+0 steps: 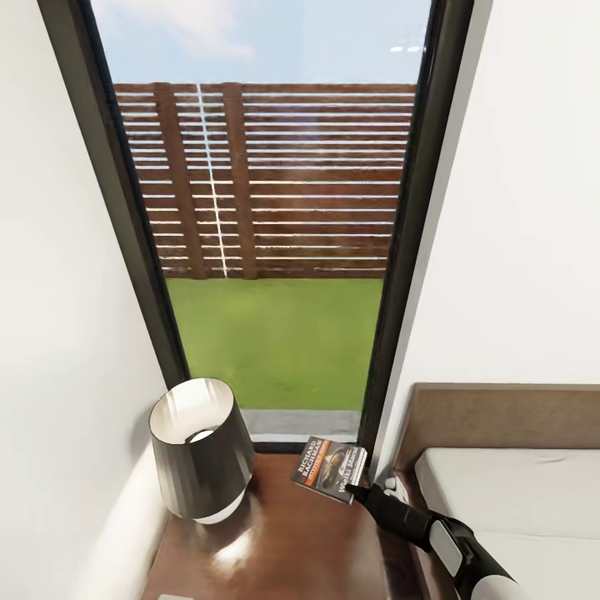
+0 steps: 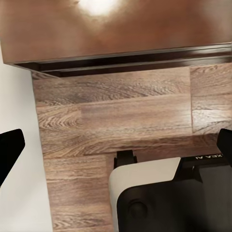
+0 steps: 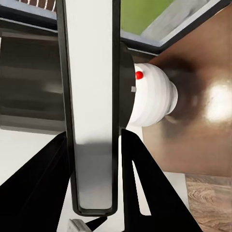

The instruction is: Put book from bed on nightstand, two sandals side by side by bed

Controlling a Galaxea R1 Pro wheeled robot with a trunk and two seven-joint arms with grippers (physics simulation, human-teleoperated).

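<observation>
Dark wood nightstand (image 1: 283,542) lies under the book (image 1: 327,469), gripped by the right hand (image 1: 354,492); next, lower and release.

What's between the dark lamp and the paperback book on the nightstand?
Nothing: in the head view, bare glossy wood of the reddish-brown nightstand separates the dark-shaded lamp from the dark orange-banded paperback book.

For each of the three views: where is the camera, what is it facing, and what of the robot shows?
Head view: high, facing down at the nightstand, lamp, window and bed; right arm holds the book.
Left wrist view: faces the plank floor; left gripper fingertips at both edges.
Right wrist view: faces the book's edge between its fingers.
Shared: lamp, nightstand top.
</observation>
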